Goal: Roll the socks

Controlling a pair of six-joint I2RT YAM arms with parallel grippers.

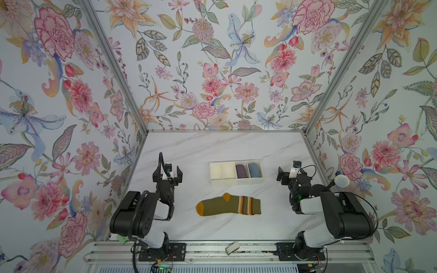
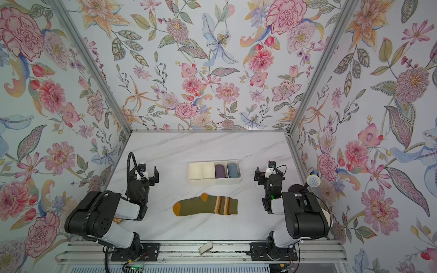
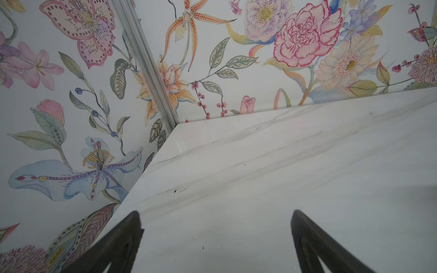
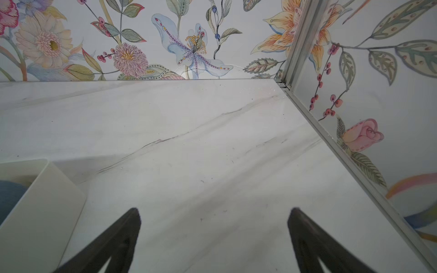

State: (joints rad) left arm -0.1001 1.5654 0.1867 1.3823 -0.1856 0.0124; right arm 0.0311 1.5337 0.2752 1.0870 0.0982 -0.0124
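The socks point(image 1: 228, 205) lie flat in the middle of the table point(image 1: 212, 146), not rolled yet. The left claw point(image 3: 215, 212) and right claw point(image 4: 214, 210) are spread wide, holding nothing. All the rolling is left.

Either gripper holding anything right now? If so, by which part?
Nothing is held. The left gripper and right gripper are both open and empty over bare table. The socks lie flat between the arms, untouched.
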